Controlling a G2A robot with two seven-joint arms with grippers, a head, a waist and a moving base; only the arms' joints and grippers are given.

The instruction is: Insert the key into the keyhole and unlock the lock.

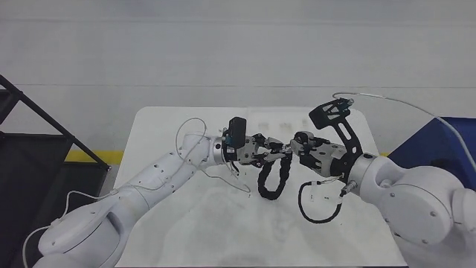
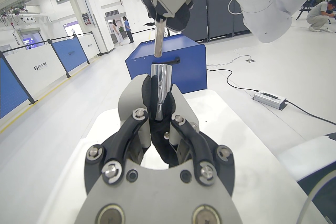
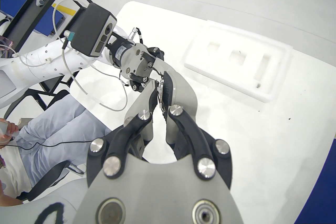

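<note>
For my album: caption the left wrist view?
Left pincer grips the lock; right pincer holds the key just off its end.

Arms [image 1: 160, 175]: white, rounded shells; thin white cables [image 3: 53, 15].
Left hand [image 2: 157, 88]: grey plates, black links, silver screws, black pads.
Right hand [image 3: 160, 93]: same build.
Wrist camera [image 3: 93, 29]: black box.
</note>
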